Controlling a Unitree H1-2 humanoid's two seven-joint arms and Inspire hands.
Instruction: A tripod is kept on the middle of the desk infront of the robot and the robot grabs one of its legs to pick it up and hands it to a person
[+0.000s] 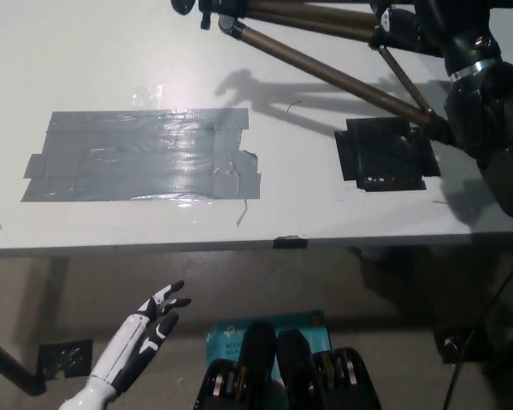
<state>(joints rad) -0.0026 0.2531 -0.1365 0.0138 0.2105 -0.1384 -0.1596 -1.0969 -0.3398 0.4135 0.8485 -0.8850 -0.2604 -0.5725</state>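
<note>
Tripod (325,74) is up off the desk (85,51) by its far right corner, right hand (432,26) closed round the legs, presumably for the handover, left hand (150,320) idle below the front edge, fingers spread.

The left robot hand (154,314) is white with black finger segments, on a slim white forearm (111,366). The right arm (496,128) is bulky, glossy black, with a bright metal ring (472,67) at the wrist of the black right robot hand (449,26).
</note>
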